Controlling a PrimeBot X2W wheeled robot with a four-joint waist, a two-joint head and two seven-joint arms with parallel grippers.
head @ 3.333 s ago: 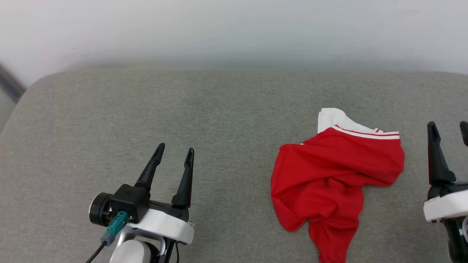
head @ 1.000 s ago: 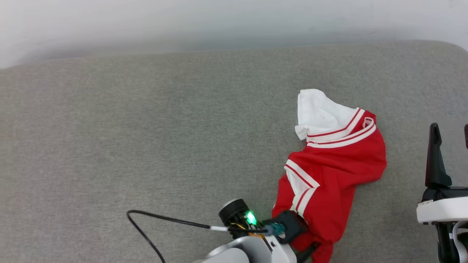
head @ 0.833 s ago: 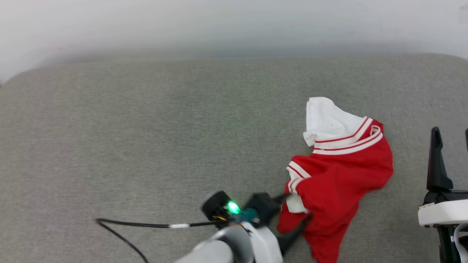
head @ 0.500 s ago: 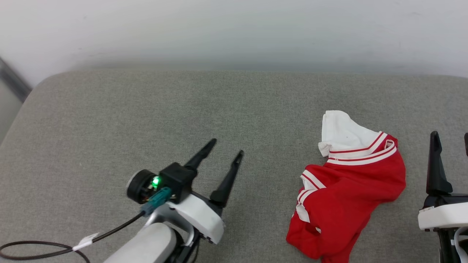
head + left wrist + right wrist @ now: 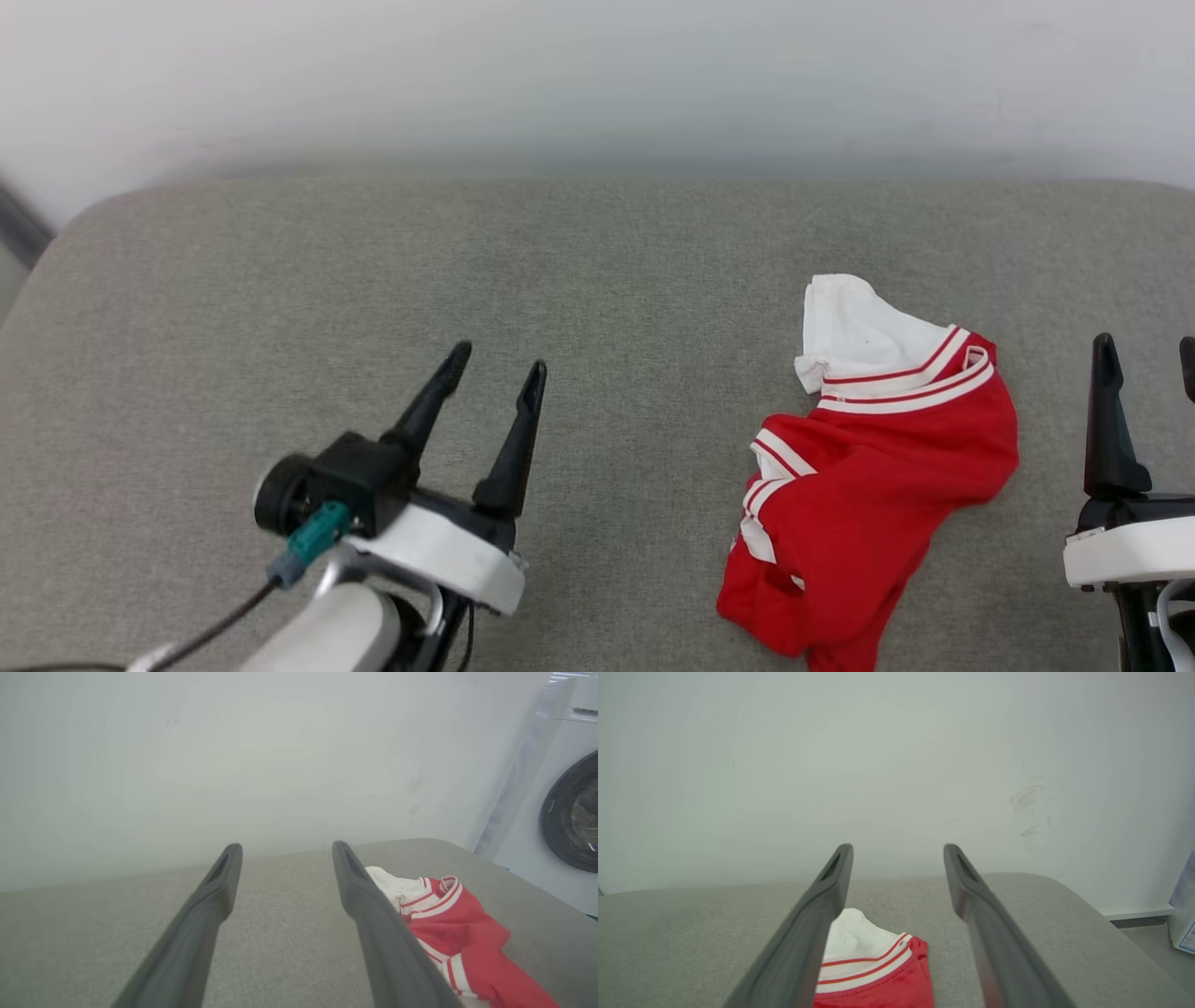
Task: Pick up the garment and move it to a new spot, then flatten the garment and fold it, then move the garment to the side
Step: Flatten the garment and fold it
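The garment (image 5: 868, 485) lies crumpled on the right half of the grey cushioned surface (image 5: 597, 280), red cloth with a white sleeve and red-white striped trim at its far end. It also shows in the left wrist view as a red and white heap (image 5: 448, 914) and in the right wrist view (image 5: 878, 970) low between the fingers. My left gripper (image 5: 495, 364) hovers open well to the left of the garment, holding nothing. At the right edge my right gripper (image 5: 1144, 345) stands open beside the garment, apart from it. The print is hidden in the folds.
A white wall (image 5: 597, 84) runs along the far edge of the surface. A washing machine (image 5: 570, 812) with a dark round door stands past the surface's right end. The left gripper's black cable (image 5: 215, 625) trails at the lower left.
My left gripper was down at the garment's near edge, let it go and drew back to the left, open. The garment now lies bunched differently, with striped trim showing. The camera shifted meanwhile.
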